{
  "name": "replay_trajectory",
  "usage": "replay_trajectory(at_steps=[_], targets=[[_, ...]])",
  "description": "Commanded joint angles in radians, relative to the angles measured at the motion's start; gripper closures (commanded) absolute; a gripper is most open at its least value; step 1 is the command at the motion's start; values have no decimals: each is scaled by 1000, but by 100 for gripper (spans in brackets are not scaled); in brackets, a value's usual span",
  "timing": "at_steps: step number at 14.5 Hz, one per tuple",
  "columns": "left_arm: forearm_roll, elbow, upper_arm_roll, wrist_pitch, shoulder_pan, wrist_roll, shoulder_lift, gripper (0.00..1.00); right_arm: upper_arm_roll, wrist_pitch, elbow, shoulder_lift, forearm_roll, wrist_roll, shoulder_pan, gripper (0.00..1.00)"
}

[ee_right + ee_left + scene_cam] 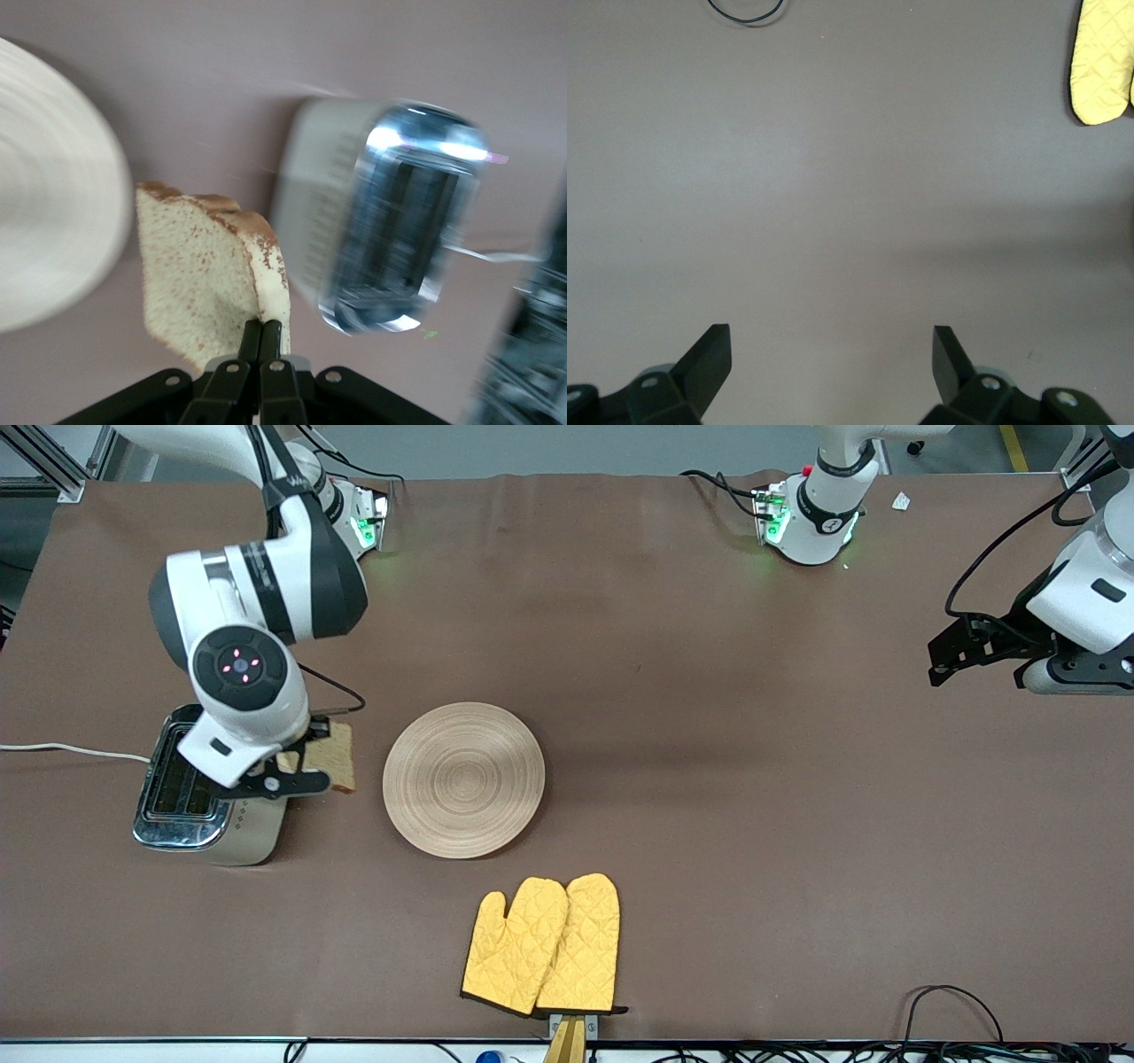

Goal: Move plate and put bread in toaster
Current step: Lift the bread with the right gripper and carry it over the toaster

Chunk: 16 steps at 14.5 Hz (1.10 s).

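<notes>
brown speckled bread [208, 283] slice pinched by right gripper [261, 341] beside shiny chrome toaster [205, 790], round grooved wooden plate [463, 779] near quilted yellow mitts [542, 945], left gripper [831, 351] waits, fingers wide

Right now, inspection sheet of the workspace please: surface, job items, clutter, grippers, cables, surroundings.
Surface: brown table, flat, no spills seen.
Plate: wooden plate lies on the table beside the toaster, bare.
Bread: bread pinched by one edge, in the air between toaster and plate.
Toaster: toaster upright at the right arm's end of the table, slots empty.
Clutter: yellow oven mitts nearer the front camera than the plate.
Grippers: right gripper shut on the bread; left gripper open over bare table, waiting.
Cables: white cord from the toaster; black cable loop at the table's front edge.
Surroundings: grey floor with a yellow stripe, metal frame parts.
</notes>
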<state>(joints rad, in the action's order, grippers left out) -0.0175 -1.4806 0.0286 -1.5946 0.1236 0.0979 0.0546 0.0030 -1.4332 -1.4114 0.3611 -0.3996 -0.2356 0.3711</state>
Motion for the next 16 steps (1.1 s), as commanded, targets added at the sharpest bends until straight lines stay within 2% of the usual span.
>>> replay_trajectory(at_steps=[1,3,7,10,12,16], targets=[[-16,19,5,-1,-7,-6,7,0,0,109,-15,-24,-200,-63,44,100],[-16,19,4,-1,-9,-7,7,0,-1,161,-15,-24,-304,-128,49,100],[-19,19,4,-1,-9,-10,7,0,-15,165,-29,-16,-395,-246,19,100],[-19,19,4,-1,-7,-10,8,0,-15,151,-29,-10,-423,-254,-12,100],[-19,19,4,-1,-9,-10,8,0,-15,131,-40,28,-453,-261,-20,100],[-19,19,4,-1,-9,-10,8,0,-15,80,-89,48,-462,-295,-28,100]])
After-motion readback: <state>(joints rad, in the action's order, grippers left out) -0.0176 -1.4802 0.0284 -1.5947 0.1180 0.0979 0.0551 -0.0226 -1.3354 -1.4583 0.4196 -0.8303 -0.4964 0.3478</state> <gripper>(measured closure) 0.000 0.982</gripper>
